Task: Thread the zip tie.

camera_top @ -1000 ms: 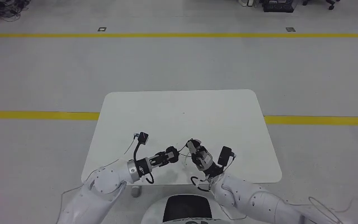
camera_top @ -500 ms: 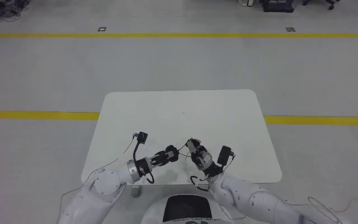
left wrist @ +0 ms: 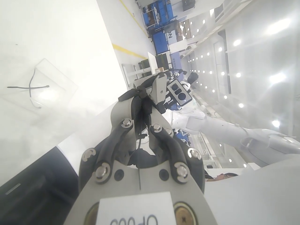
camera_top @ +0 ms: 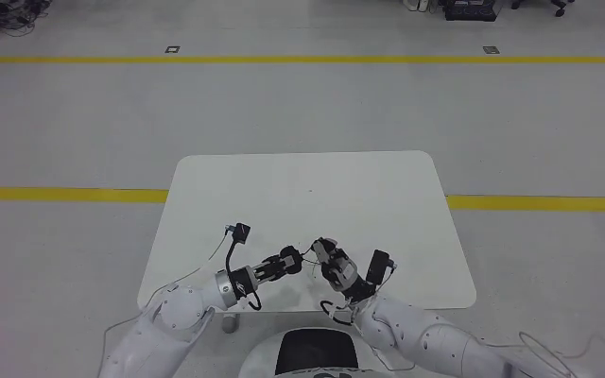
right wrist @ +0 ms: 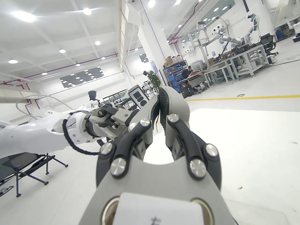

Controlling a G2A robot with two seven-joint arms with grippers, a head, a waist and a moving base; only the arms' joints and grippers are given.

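White table (camera_top: 312, 189); zip ties (left wrist: 30, 87) crossed on clear sheet (left wrist: 58, 76); yellow-lined floor (camera_top: 302, 104).

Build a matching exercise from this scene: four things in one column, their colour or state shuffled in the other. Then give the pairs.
1. table
2. floor stripe
3. loose zip ties
4. right end effector

A. yellow
B. fingers pressed together
C. white
D. black, crossed on a clear sheet

Pairs: 1-C, 2-A, 3-D, 4-B.
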